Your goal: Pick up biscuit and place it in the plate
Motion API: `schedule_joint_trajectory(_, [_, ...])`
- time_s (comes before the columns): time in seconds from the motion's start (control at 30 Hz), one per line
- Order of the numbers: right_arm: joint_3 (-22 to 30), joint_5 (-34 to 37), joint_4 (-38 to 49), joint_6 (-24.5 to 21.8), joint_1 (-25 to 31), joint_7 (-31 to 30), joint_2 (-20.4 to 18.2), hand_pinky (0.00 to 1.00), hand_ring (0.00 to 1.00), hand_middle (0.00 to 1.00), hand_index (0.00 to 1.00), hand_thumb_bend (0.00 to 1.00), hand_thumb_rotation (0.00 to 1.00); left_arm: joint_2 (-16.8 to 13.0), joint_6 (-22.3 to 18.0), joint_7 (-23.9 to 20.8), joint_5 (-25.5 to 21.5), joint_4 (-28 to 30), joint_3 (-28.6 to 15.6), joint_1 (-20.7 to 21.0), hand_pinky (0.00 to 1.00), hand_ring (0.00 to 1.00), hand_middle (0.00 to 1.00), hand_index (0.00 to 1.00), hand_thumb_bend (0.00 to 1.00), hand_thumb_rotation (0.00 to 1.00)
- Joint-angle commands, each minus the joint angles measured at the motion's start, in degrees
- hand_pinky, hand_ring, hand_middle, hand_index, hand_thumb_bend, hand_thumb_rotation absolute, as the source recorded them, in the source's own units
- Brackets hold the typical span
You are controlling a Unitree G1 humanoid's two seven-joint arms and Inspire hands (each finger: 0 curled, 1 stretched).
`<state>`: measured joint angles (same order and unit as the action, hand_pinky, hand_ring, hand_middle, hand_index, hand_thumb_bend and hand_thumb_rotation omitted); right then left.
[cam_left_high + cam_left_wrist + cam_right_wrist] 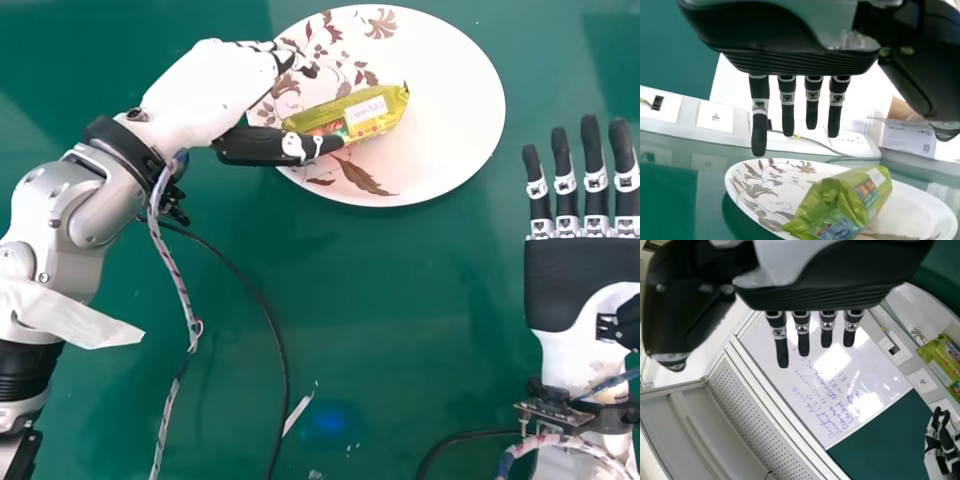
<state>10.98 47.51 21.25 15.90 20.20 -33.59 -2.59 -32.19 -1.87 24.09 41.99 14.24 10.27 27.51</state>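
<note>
The biscuit packet (350, 113) lies on the plate (455, 130), left of its middle. Over the plate's left edge, the left hand (205, 90) holds its fingers straight, apart from the thumb. The right hand (575, 280) (palm up, fingers slightly spread) is nearer the tabletop's (350, 300) right side.

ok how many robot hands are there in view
2. The left hand is at the plate's left side, by the biscuit packet; the right hand is near the head view's right edge.
</note>
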Motion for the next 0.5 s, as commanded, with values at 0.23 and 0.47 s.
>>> schedule_joint_trajectory(0.23, [0.31,0.55,0.19,-0.66,1.13,-0.41,0.09,1.0,1.0,0.94,0.83,0.87,0.51,2.36,2.68,-3.51,-2.95,3.19,-3.45,-2.74,0.45,0.83,0.93,0.83,1.0,0.73])
schedule_joint_trajectory(0.47, [0.49,0.03,-0.14,-0.24,0.6,-0.62,-0.13,0.9,0.97,0.93,0.83,0.87,0.48,3.99,3.92,-3.39,-10.18,4.67,-6.36,-4.45,0.42,0.82,0.93,0.83,1.0,0.76])
